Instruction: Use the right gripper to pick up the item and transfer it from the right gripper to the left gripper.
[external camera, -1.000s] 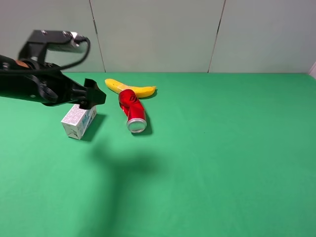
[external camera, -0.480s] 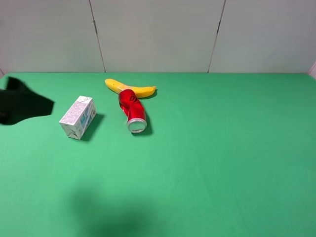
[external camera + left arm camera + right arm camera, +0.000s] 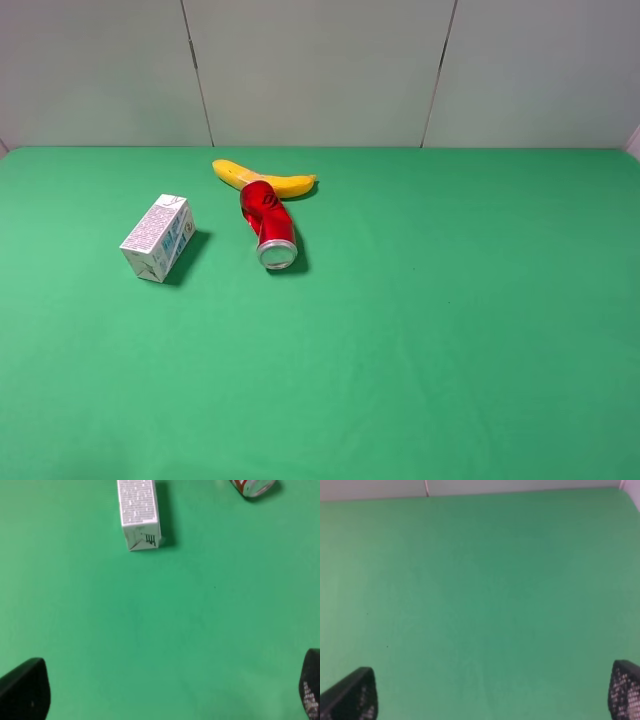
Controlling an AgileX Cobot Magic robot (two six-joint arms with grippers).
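The item, a small white carton (image 3: pixel 158 238) with blue print, lies on its side on the green table at the left; neither arm shows in the high view. In the left wrist view the carton (image 3: pixel 139 515) lies well ahead of my left gripper (image 3: pixel 167 692), whose two black fingertips (image 3: pixel 25 692) stand far apart at the frame's corners: open and empty. My right gripper (image 3: pixel 492 692) is open too, its dark fingertips (image 3: pixel 352 695) wide apart over bare green cloth, with the carton out of its view.
A dented red can (image 3: pixel 268 224) lies on its side right of the carton, its end (image 3: pixel 252 486) just showing in the left wrist view. A yellow banana (image 3: pixel 265 180) lies behind the can. A grey panelled wall (image 3: pixel 320 70) backs the green table (image 3: pixel 450 330).
The left arm, which hung over the carton a second ago, has drawn back off the left edge of the high view. The carton, can and banana have not moved.
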